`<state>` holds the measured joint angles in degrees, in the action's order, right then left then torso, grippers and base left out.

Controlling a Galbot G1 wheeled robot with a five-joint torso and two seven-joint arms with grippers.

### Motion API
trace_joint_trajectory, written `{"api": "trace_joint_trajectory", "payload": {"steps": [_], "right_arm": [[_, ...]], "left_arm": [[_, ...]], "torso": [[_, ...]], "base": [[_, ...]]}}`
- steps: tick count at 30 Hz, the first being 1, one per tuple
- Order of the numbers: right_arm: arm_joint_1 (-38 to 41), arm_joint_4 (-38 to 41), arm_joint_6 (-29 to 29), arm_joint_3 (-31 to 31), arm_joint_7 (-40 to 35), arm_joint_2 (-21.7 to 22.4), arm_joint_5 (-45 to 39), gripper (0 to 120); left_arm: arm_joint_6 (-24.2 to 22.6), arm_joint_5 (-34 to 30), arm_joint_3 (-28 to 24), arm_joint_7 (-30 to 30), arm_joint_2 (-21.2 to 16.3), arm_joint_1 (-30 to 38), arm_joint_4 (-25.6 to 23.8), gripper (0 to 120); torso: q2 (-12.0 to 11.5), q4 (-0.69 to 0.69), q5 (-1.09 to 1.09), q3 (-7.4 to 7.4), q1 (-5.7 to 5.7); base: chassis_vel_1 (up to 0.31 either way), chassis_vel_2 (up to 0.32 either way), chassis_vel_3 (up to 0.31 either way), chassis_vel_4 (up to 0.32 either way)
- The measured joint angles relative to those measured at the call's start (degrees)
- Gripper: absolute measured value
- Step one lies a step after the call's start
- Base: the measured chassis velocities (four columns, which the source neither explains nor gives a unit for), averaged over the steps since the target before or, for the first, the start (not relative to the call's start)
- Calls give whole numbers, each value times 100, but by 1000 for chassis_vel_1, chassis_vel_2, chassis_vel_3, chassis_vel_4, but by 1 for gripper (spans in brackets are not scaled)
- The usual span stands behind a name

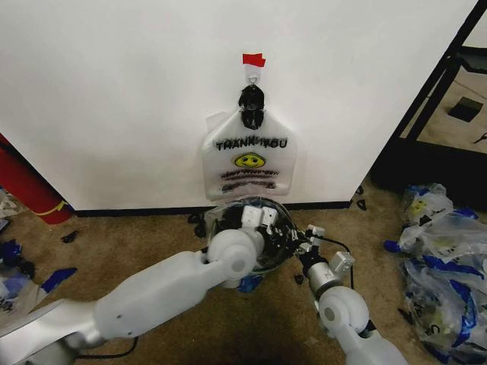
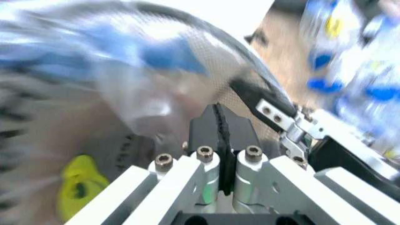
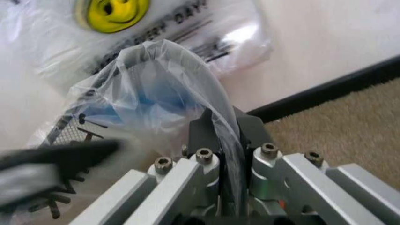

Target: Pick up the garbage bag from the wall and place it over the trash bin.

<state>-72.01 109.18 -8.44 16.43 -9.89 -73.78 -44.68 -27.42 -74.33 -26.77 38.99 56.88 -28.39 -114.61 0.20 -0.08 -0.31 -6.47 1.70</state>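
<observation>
Head view puts us at the fitting stage: a see-through garbage bag (image 1: 251, 228) with blue patches is draped over the trash bin (image 1: 278, 255), which sits on the carpet at the foot of the wall (image 1: 114, 91), right under a "THANK YOU" bag (image 1: 249, 158) hanging from its hook. Both arms are in at the rim. The right gripper (image 3: 226, 124) is clenched on the bag film where it folds over the bin's edge. The left gripper (image 2: 220, 123) has its pads pressed together beside the rim, but I cannot tell whether any plastic is between them. Next, by my reading, comes pulling the film down evenly around the rim without tearing it or tipping the bin.
</observation>
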Motion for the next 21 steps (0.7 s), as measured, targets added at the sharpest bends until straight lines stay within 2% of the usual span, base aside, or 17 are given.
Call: {"api": "trace_joint_trajectory", "payload": {"steps": [2, 4, 6, 7, 10, 13, 14, 18, 19, 20, 21], "right_arm": [[19, 0, -55, 85, -90, -33, -221, 0], [42, 16, -133, 186, -226, -91, -509, 0], [55, 23, -179, 264, -322, -140, -679, 0], [55, 23, -179, 264, -322, -140, -679, 0], [86, 21, -254, 329, -530, -235, -946, 0], [36, 70, -285, 460, -707, -345, -1092, 0], [36, 70, -285, 460, -707, -345, -1092, 0], [-30, 168, -325, 665, -1020, -519, -1219, 0], [9, 157, -338, 662, -1104, -554, -1248, 0], [52, 133, -342, 647, -1166, -579, -1264, 0], [52, 133, -342, 647, -1166, -579, -1264, 0]], "left_arm": [[202, 119, 345, -280, -264, -349, -260, 0], [460, 253, 836, -583, -544, -827, -545, 10], [669, 429, 1360, -846, -701, -1298, -741, 16], [669, 429, 1360, -846, -701, -1298, -741, 16], [998, 570, 2230, -1164, -808, -2163, -1097, 31], [1345, 786, 2507, -1397, -881, -2703, -1228, 44], [1345, 786, 2507, -1397, -881, -2703, -1228, 44], [1684, 964, 2600, -1583, -863, -3270, -1224, 60], [1778, 980, 2689, -1611, -833, -3573, -1284, 63], [1880, 983, 2774, -1653, -808, -3878, -1357, 68], [1880, 983, 2774, -1653, -808, -3878, -1357, 68]], "torso": [[0, 1, -1, 0, 0], [0, 1, -1, 0, 0], [0, 0, 1, 0, 0], [0, 0, 1, 0, 0], [1, 1, 0, 1, 0], [1, 4, 2, 0, 1], [1, 4, 2, 0, 1], [1, -7, 0, 0, 1], [1, -5, 3, 0, 1], [1, 3, 1, 0, 1], [1, 3, 1, 0, 1]], "base": [[0, 0, 0, 0], [0, 0, 0, 0], [0, 0, 0, 0], [0, 0, 0, 0], [0, 0, 0, 0], [0, 0, 0, 0], [0, 0, 0, 0], [0, 0, 0, 0], [0, 0, 0, 0], [0, 0, 0, 0], [0, 0, 0, 0]]}}
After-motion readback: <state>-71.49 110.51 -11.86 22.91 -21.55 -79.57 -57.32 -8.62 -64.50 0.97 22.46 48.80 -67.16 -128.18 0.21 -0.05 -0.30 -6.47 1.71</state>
